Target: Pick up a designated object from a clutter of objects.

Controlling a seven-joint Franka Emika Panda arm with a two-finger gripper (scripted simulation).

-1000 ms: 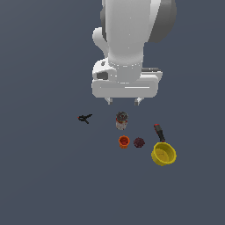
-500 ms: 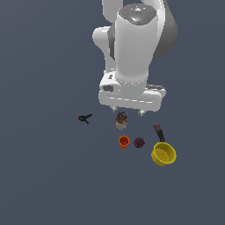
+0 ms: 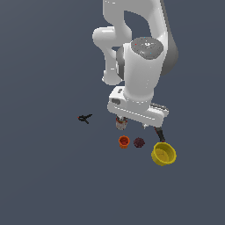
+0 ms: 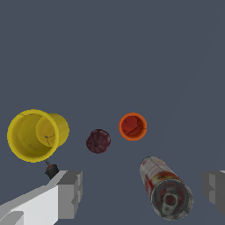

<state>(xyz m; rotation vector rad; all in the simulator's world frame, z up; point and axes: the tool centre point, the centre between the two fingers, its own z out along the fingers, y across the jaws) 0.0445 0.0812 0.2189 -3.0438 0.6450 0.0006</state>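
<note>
At the wrist view's bottom edge the gripper [image 4: 143, 193] hangs wide and empty, fingers astride the canister [image 4: 166, 186], still approaching. Mid-frame lies the maroon ball [image 4: 98, 141], between yellow pan [image 4: 35, 134] and orange cup [image 4: 132, 126]; next it must recentre over that ball.
</note>
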